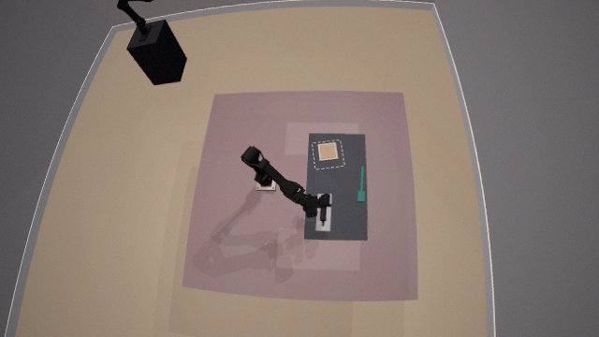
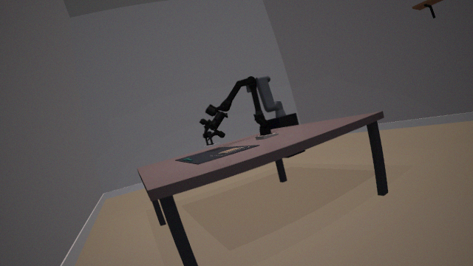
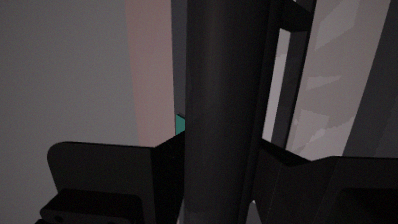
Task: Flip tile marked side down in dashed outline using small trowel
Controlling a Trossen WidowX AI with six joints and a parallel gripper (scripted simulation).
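The tan tile (image 1: 328,152) (image 2: 233,150) with a pale border lies flat inside the dashed outline (image 1: 329,168), towards its upper edge in the top view. Whether its marked side faces up or down cannot be told. My gripper (image 1: 325,203) (image 2: 209,142) is shut on the trowel's thick black handle (image 3: 220,75). The trowel's wide pale grey blade (image 1: 328,221) (image 3: 335,85) shows below the handle, over the lower part of the mat in the top view, well away from the tile. Its exact height above the mat cannot be told.
A teal flat-ended tool (image 1: 361,196) (image 2: 188,159) lies along the right edge of the dark mat (image 1: 348,225) (image 2: 202,159); a bit shows in the wrist view (image 3: 180,125). The mat lies on the pink table (image 1: 388,197) (image 2: 166,171). The arm's base stands left of the mat.
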